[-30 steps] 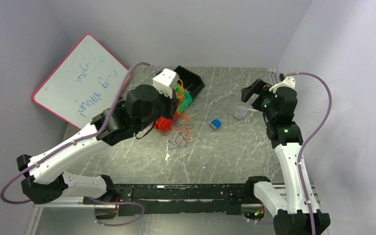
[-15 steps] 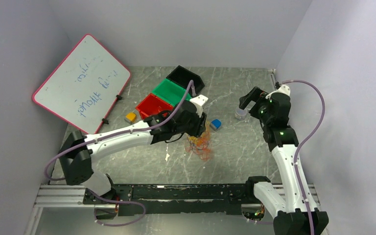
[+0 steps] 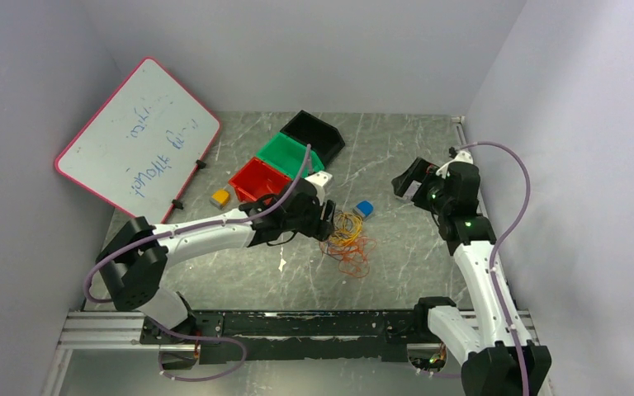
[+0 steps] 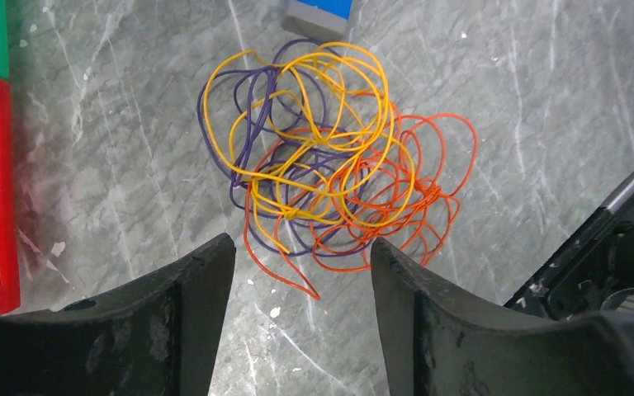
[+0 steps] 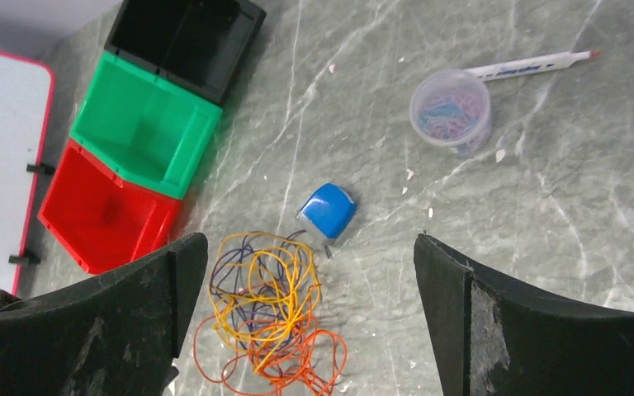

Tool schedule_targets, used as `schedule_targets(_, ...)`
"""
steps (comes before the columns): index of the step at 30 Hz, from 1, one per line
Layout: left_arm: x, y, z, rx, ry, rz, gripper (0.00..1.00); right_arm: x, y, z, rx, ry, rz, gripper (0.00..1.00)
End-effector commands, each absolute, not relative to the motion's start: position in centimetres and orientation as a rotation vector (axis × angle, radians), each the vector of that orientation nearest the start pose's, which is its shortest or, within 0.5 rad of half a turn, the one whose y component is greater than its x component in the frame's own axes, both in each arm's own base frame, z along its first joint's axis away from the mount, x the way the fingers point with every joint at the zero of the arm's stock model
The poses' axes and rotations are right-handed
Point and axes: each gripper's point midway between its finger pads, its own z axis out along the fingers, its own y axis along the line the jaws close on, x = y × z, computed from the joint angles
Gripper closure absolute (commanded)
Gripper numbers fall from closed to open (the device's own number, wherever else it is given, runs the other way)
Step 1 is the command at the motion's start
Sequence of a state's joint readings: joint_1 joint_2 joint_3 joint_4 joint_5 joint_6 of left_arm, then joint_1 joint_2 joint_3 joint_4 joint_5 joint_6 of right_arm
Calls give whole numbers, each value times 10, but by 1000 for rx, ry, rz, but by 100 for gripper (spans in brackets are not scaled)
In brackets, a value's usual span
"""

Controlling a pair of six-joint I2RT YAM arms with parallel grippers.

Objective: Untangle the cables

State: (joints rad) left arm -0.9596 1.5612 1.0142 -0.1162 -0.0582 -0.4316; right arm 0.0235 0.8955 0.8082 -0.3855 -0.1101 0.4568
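The left gripper [image 4: 301, 247] spread over cables [image 4: 330, 173], right gripper [image 5: 309, 243] spread; right wrist shows a jar [image 5: 450, 111]

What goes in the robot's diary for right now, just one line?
cables: tangled clump on table | left pincer: open above clump, empty | right pincer: open, empty

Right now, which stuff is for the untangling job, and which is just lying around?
For the job: the tangled cables, yellow, orange and purple; the left pincer, open above them.

Just lying about: red bin, green bin, black bin, blue block, clear tub, marker pen, whiteboard.
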Motion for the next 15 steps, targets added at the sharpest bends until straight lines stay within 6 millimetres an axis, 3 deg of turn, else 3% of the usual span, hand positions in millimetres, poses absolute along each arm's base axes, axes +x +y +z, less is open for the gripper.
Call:
schedule_targets(1,251,-362,145,519,2184,-799,35,299,59,192,312,2121,487,1)
schedule_targets(8,252,-348,141,607,2162,-941,44,283,68,168,301,2208,535,8)
schedule_targets(15,243,-339,130,620,2201,-927,47,260,81,141,320,2303,585,17)
